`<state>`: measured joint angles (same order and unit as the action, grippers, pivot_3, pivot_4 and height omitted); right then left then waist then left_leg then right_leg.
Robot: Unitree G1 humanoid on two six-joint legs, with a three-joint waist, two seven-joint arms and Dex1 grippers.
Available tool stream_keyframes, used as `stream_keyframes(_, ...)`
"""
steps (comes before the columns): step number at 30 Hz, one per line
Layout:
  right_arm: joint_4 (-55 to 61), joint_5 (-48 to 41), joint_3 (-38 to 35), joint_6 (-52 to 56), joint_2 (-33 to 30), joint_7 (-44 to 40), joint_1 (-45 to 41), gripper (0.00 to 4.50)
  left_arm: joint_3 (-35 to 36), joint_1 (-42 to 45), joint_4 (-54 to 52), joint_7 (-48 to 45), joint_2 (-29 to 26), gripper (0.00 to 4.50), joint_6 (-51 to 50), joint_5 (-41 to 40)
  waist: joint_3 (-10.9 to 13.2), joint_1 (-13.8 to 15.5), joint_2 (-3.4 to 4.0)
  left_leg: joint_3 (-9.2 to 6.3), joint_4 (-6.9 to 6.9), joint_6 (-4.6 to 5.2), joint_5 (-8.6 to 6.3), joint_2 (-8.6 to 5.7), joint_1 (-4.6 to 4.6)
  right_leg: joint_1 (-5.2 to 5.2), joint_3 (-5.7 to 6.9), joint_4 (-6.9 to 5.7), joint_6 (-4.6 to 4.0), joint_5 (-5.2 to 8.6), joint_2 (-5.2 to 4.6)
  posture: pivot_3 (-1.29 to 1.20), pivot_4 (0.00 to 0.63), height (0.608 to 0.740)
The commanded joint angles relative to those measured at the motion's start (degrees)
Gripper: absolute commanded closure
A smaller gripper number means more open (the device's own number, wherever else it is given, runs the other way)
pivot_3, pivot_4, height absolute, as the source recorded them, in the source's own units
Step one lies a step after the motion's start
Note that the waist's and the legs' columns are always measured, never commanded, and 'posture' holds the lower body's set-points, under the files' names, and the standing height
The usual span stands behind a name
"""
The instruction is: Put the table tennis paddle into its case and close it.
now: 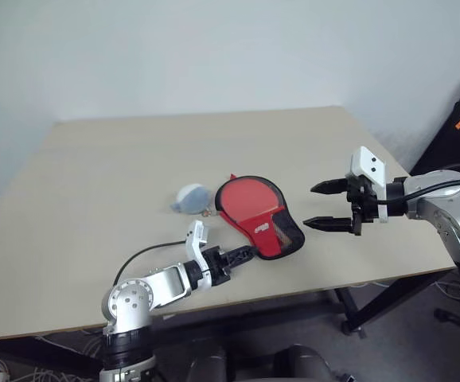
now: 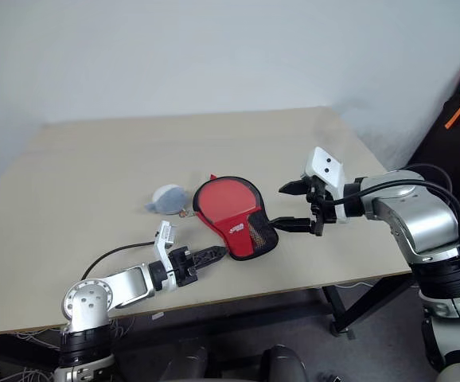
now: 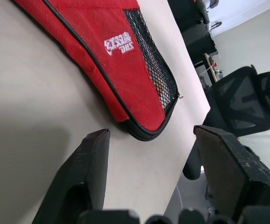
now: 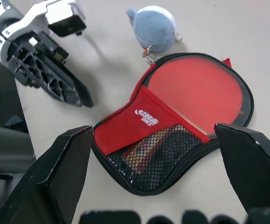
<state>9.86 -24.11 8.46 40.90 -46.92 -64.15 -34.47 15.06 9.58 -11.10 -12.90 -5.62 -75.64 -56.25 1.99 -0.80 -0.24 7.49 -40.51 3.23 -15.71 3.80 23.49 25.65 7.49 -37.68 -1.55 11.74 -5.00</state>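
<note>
1. Centrally on a pale table (image 1: 95,175) lies the case (image 1: 271,229), a red paddle-shaped zip pouch with black edging, a white logo and a black mesh pocket at its near end.
2. Inside it sits the table tennis paddle (image 4: 198,91); its round red face shows in the far half, and its striped handle (image 4: 146,151) shows through the mesh.
3. Just left of the case rests a small blue-grey plush toy (image 1: 191,198).
4. Near the case's near-left edge, the left gripper (image 1: 242,255) has its fingers parted and holds nothing.
5. Right of the case, the right gripper (image 1: 328,205) hangs above the table, fingers spread wide and empty.
</note>
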Motion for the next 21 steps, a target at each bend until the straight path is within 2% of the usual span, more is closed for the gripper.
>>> stream_keyframes(1,2.83,-0.87,-1.42,0.91,0.29,1.07,-0.36,0.00,-0.60,1.92,1.94,0.55,1.09,1.40,1.58,0.43,0.00,0.01,0.00,-0.01,0.00,0.00,0.00,0.00,0.00,0.00,0.01,0.00,0.00,0.00,0.00,0.00,0.000,0.706)
stream_keyframes(6,3.98,-1.46,-1.90,2.14,1.06,2.36,0.08,0.00,-2.95,3.67,5.97,-0.09,1.70,1.40,4.08,3.30,0.00,0.07,0.00,-0.08,-0.04,0.00,-0.01,0.00,0.01,-0.06,0.09,0.02,0.00,0.00,-0.03,0.00,0.000,0.706)
stream_keyframes(13,5.48,-2.16,-2.29,3.58,2.62,4.60,1.06,0.00,-2.65,6.69,12.13,1.51,5.11,1.40,6.20,4.86,-0.01,0.86,0.00,-0.16,-0.06,0.09,-0.05,-0.01,-0.01,-0.14,0.17,0.03,0.00,0.00,-0.10,0.00,0.000,0.706)
stream_keyframes(21,5.94,-3.04,-2.52,4.99,4.17,7.13,0.63,0.00,0.98,11.01,17.44,11.85,10.04,1.40,7.81,7.34,-0.01,1.53,0.00,-0.35,-0.10,0.40,-0.19,-0.07,0.01,-0.31,0.46,0.02,0.00,0.00,-0.54,0.00,0.000,0.706)
